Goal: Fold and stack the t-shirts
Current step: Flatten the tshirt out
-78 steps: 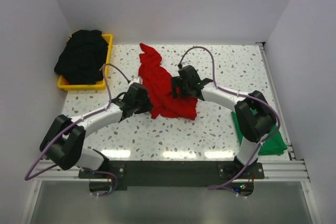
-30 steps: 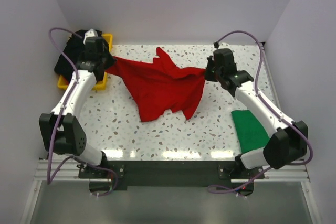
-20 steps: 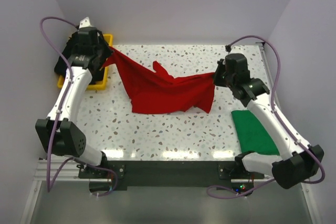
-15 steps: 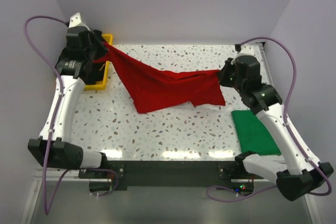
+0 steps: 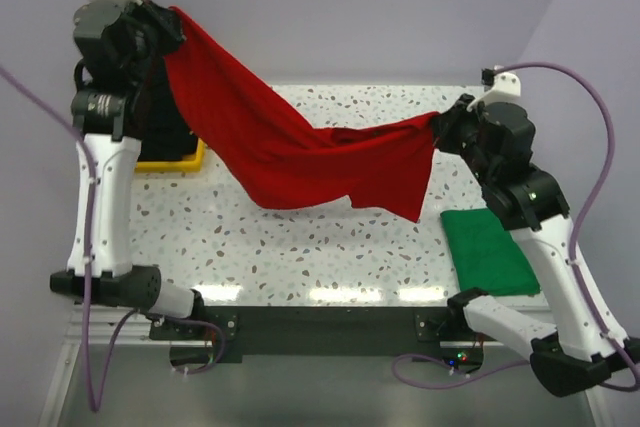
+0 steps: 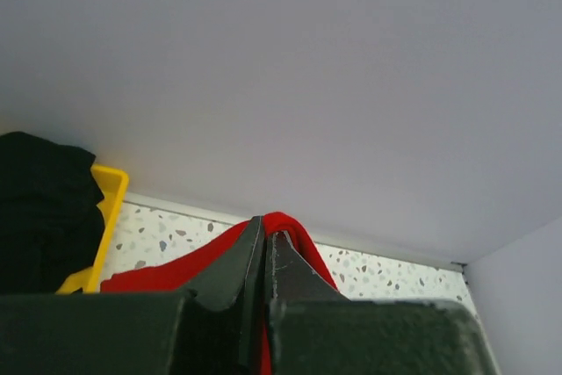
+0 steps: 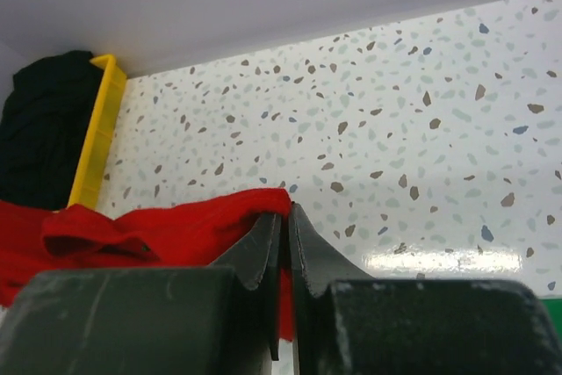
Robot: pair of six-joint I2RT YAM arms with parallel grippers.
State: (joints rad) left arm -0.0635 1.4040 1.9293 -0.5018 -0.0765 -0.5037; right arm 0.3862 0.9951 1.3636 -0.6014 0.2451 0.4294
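Top view: the left jaws, raised high, and the right jaws, lower, each pinch a corner of the red shirt [image 5: 300,162]. It hangs stretched between them over the surface [image 5: 330,247], probably to open it out for laying flat. The green shirt [image 5: 488,247] lies folded below the right jaws. Half a second earlier both arms were lower and the cloth sagged onto the surface.

Left wrist: jaws closed on a red fold, with black shirts [image 6: 39,208] in the tray [image 6: 110,208] to their left.

Right wrist: jaws clamped on the red edge.
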